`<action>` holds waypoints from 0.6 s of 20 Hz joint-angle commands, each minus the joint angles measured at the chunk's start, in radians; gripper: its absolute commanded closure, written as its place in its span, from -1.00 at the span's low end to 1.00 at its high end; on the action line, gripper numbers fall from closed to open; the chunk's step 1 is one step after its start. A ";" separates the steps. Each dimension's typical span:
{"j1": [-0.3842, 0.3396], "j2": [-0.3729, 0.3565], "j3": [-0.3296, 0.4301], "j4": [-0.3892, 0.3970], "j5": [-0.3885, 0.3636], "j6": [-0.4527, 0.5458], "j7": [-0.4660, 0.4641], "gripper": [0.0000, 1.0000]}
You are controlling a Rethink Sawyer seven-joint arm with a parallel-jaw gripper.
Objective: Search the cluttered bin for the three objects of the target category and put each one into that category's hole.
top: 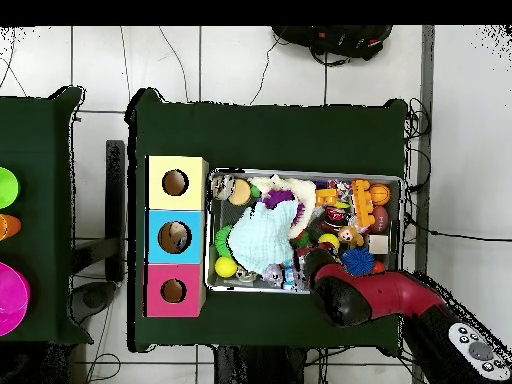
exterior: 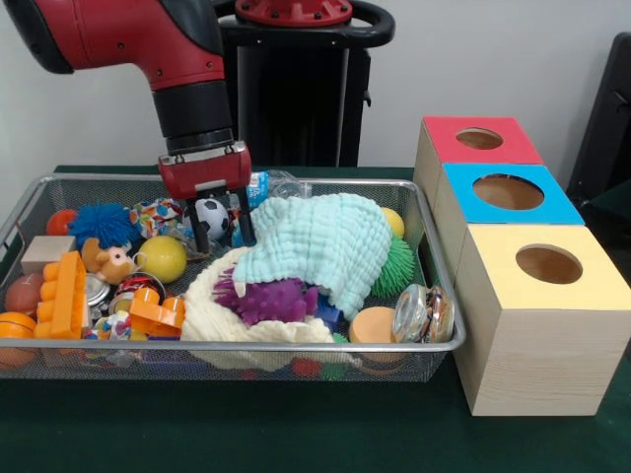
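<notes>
A wire mesh bin (exterior: 296,346) holds a jumble of toys. My gripper (exterior: 223,239) hangs in its back middle, open, with its two black fingers reaching down among the toys. A small black and white football (exterior: 211,217) shows between and just behind the fingers; I cannot tell if they touch it. A mint green cloth (exterior: 320,241) lies to the right of the gripper, over a purple spiky toy (exterior: 266,298) and a cream cloth (exterior: 210,317). In the overhead view the arm (top: 345,292) covers the gripper at the bin's (top: 303,173) lower edge.
Three wooden boxes with round holes stand right of the bin: red top (exterior: 480,139), blue top (exterior: 508,191), yellow top (exterior: 548,264). A yellow ball (exterior: 163,258), blue spiky ball (exterior: 102,225), orange brick (exterior: 64,294), green spiky ball (exterior: 399,266) and round tin (exterior: 424,313) crowd the bin.
</notes>
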 commanded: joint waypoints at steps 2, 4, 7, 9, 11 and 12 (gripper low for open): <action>-0.016 0.042 0.021 -0.078 -0.073 0.004 -0.006 -1.00; -0.024 0.045 0.034 -0.077 -0.072 0.013 -0.016 -1.00; -0.040 0.047 0.045 -0.068 -0.072 0.020 -0.026 -1.00; -0.068 0.038 0.064 -0.052 -0.044 0.060 -0.040 -1.00; -0.104 0.025 0.076 -0.031 0.018 0.128 -0.043 -1.00; -0.125 0.027 0.085 -0.026 0.040 0.155 -0.050 -1.00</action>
